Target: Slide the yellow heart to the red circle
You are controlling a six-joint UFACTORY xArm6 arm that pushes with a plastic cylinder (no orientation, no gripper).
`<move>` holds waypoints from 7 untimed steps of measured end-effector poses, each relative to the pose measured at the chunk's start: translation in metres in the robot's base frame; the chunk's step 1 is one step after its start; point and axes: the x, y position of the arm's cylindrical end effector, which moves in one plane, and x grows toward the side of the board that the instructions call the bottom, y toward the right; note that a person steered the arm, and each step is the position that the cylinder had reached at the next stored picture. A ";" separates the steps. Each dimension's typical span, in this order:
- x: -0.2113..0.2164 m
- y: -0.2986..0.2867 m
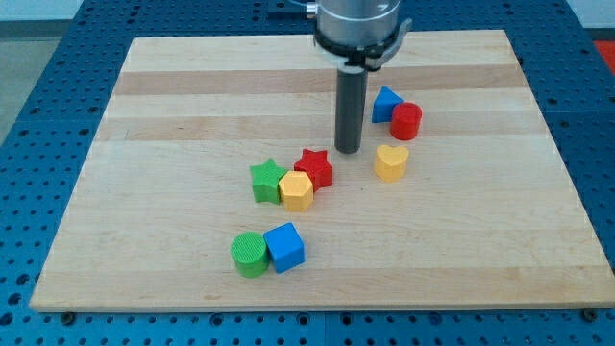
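Note:
The yellow heart (391, 162) lies right of the board's centre. The red circle (406, 120) stands just above it toward the view's top, a small gap between them. A blue triangle (385, 102) touches the red circle on its left. My tip (348, 151) is on the board to the left of the yellow heart, a short gap away, and right of the red star (314, 168).
A green star (268, 180), a yellow hexagon (297, 190) and the red star cluster together left of centre. A green circle (250, 254) and a blue cube (284, 246) sit side by side near the wooden board's (173, 106) bottom edge.

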 end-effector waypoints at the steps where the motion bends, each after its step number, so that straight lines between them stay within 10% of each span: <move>1: 0.036 -0.005; 7: 0.058 0.088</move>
